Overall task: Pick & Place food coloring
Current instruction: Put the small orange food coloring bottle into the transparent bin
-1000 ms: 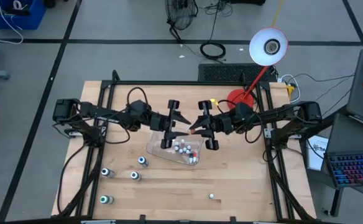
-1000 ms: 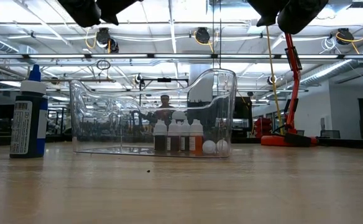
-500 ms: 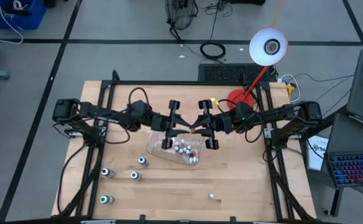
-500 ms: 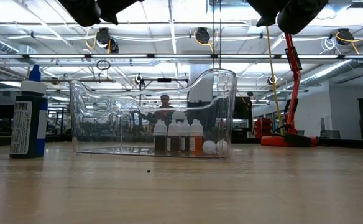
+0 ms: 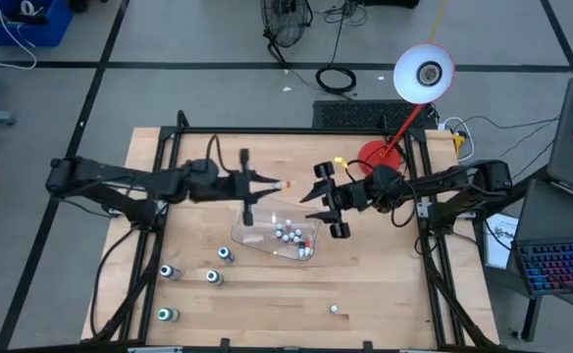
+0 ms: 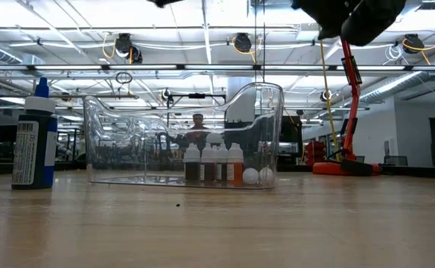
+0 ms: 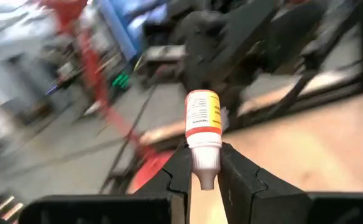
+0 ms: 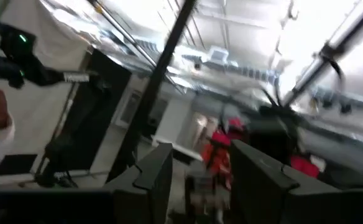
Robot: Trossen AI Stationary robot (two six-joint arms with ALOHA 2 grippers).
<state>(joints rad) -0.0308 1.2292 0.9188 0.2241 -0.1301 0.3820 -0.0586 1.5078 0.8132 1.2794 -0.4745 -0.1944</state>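
A small food coloring bottle [image 7: 203,118] with an orange label and white cap is in my left gripper [image 7: 204,174], which is shut on it above the table, just beyond the clear tray's [image 5: 267,238] far edge. In the high view the bottle [image 5: 285,183] sticks out of that gripper [image 5: 273,183] toward my right gripper [image 5: 310,206]. The right gripper is open and holds nothing, as its wrist view [image 8: 200,171] shows. Several more bottles [image 6: 214,164] stand on their bases in the tray [image 6: 128,134]. My left gripper pinches the bottle's white cap end [image 7: 204,163] between its two fingers. The fingers lie level and point toward the table's right. The bottle lies along them, its labelled body sticking out past the fingertips, lifted clear of the table and tray.
Loose bottles stand on the table at the near left [image 5: 226,255] [image 5: 213,277] [image 5: 167,315], and a white ball [image 5: 335,310] lies near the front edge. A dark bottle with a blue top [image 6: 33,134] stands left of the tray. A red desk lamp [image 5: 377,155] stands at the far right.
Both grippers met over the tray with the orange bottle between them. My left gripper has drawn back toward the table's left edge, tipped level, with the bottle in its fingers. My right gripper has let go and stays near where it was.
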